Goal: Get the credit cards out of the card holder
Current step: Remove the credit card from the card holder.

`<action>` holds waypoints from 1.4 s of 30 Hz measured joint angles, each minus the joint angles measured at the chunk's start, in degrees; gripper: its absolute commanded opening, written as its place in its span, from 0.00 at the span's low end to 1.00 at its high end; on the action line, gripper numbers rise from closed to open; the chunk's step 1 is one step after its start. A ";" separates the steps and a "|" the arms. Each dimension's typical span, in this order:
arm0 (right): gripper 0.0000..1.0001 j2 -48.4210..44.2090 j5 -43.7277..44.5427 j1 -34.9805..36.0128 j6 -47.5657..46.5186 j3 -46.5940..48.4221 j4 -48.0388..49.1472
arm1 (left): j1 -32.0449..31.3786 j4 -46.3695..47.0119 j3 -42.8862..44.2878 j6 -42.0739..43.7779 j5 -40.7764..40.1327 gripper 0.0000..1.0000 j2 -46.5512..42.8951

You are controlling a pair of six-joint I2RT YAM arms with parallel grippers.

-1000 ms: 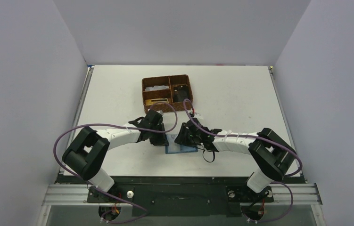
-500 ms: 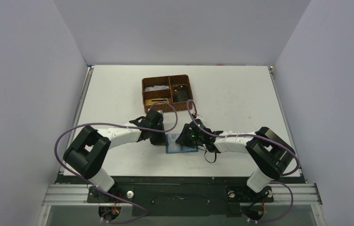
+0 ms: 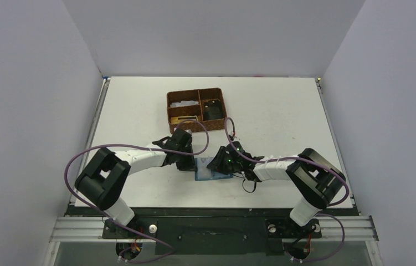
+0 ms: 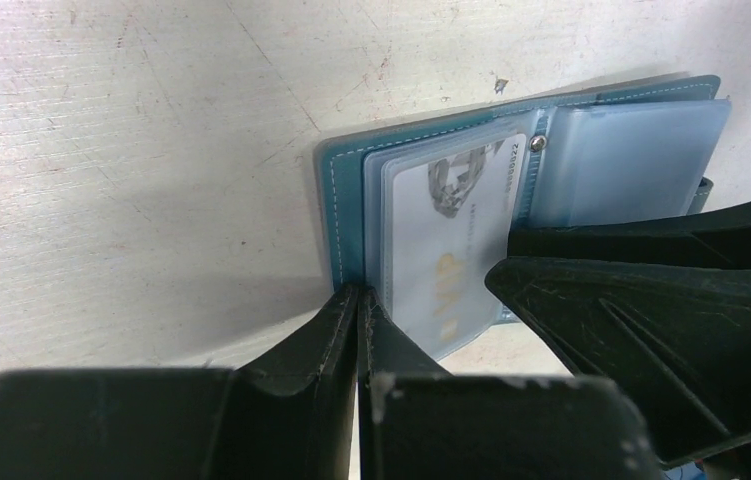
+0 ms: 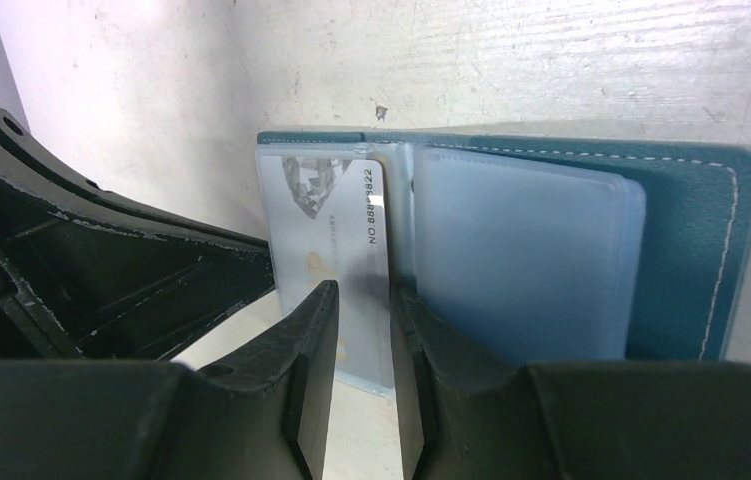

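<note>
Just short of the woven basket (image 3: 168,111), the card holder (image 5: 696,250) lies open; my left gripper (image 4: 356,295) pinches its teal edge, right gripper (image 5: 363,295) straddles a sleeved credit card (image 5: 326,230), and I can't tell if it's clamped.

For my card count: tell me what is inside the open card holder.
In the card holder, one clear sleeve holds a pale printed card. The frosted sleeve stack beside it hides any contents, and the right pincer covers part of the card's lower edge.

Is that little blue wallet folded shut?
No, the card holder lies open, with its clear sleeves and a pale card showing.
</note>
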 measured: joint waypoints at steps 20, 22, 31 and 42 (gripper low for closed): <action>0.35 -1.55 1.95 -0.35 0.46 -0.59 -1.11 | -0.61 -1.77 0.85 0.48 -1.81 0.00 -0.17; 0.36 -1.70 2.19 -0.28 0.50 -0.59 -1.22 | -0.48 -1.79 0.85 0.59 -1.70 0.00 -0.17; 0.36 0.11 2.01 0.79 1.66 -0.04 1.29 | 0.61 -2.36 0.63 1.70 -1.49 0.00 -0.63; 0.36 2.45 0.22 0.79 4.61 -0.70 7.19 | 1.16 -8.24 0.55 3.45 -3.08 0.05 -4.44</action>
